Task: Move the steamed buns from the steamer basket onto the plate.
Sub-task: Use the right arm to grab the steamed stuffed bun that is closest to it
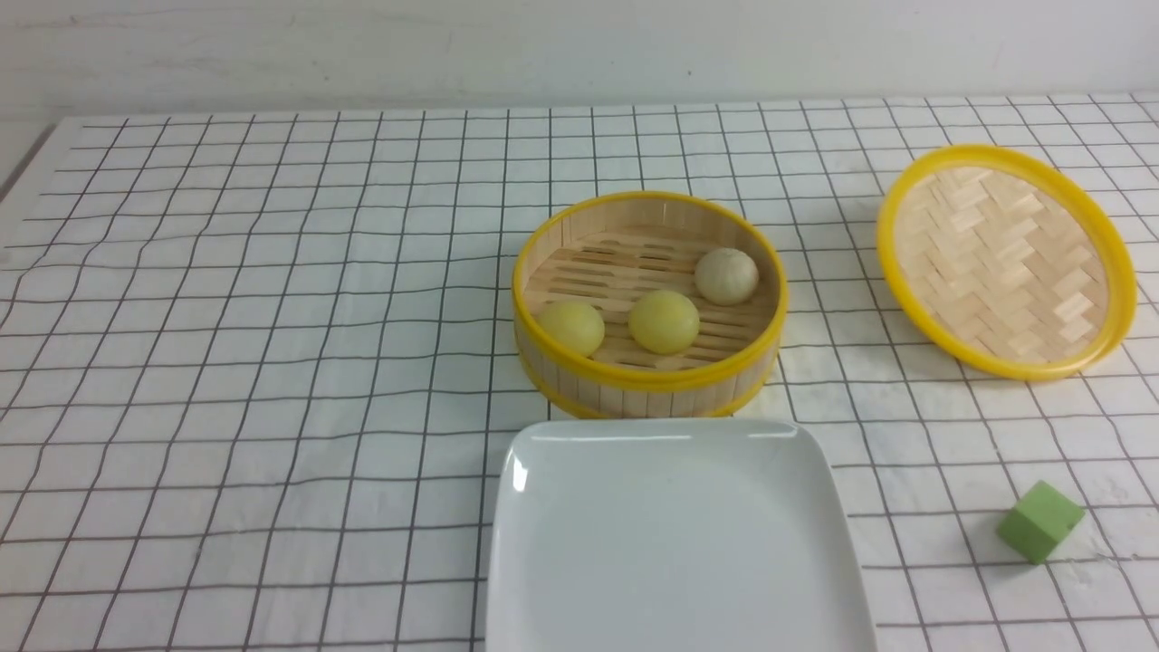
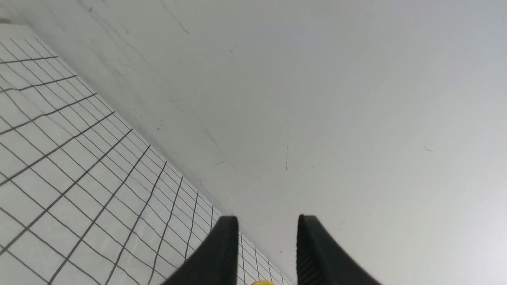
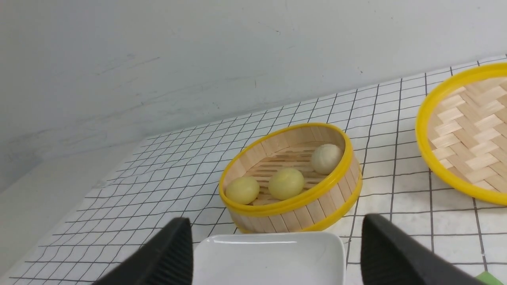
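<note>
Three steamed buns lie in the steamer basket [image 1: 648, 388] at the table's middle: a pale yellow one [image 1: 572, 328] at the front left, another yellow one [image 1: 664, 321] in the centre, and a beige-white one [image 1: 726, 275] at the back right. The white plate [image 1: 679, 543] sits empty just in front of the basket. Neither gripper shows in the front view. My right gripper [image 3: 274, 219] hangs open and wide above the plate's [image 3: 269, 257] near side, facing the basket [image 3: 301, 215] and its buns [image 3: 286, 183]. My left gripper [image 2: 268, 218] is open, empty, and pointed at the wall.
A shallow woven lid [image 1: 1005, 263] with a yellow rim lies tilted at the back right. A green cube [image 1: 1039, 522] rests right of the plate near the front. The checked cloth [image 1: 272, 362] covers the table up to the grey wall.
</note>
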### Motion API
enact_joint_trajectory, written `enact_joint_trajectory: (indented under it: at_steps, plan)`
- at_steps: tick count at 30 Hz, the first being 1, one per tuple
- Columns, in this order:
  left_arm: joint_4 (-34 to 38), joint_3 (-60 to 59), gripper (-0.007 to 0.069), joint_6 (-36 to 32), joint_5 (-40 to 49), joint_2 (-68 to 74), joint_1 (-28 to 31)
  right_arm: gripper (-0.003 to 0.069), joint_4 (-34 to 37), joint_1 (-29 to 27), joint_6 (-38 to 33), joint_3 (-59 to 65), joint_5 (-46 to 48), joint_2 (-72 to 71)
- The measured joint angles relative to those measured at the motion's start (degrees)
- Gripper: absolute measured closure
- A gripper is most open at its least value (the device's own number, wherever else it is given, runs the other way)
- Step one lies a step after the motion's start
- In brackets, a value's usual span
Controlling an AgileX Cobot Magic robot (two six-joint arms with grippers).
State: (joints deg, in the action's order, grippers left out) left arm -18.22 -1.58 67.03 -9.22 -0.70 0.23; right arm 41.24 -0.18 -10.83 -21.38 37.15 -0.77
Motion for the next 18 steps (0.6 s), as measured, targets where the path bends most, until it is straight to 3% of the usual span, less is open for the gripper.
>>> enact_joint_trajectory:
  at_steps: [10, 16, 18]
  plan:
    - [-9.9, 0.0, 0.0367, 3.2, -3.6, 0.0, 0.0, 0.0113, 2.8, 0.0, 0.9, -0.8, 0.6, 0.1]
    - [-25.1, 4.8, 0.0345, 13.5, 0.2, 0.0, 0.0, 0.0113, -0.7, 0.0, -4.6, -5.8, 8.3, 7.1]
    - [-33.6, 7.2, 0.0342, 19.9, 2.0, 0.1, 0.0, 0.0113, -2.0, 0.0, -8.4, -10.5, 10.1, 13.2]
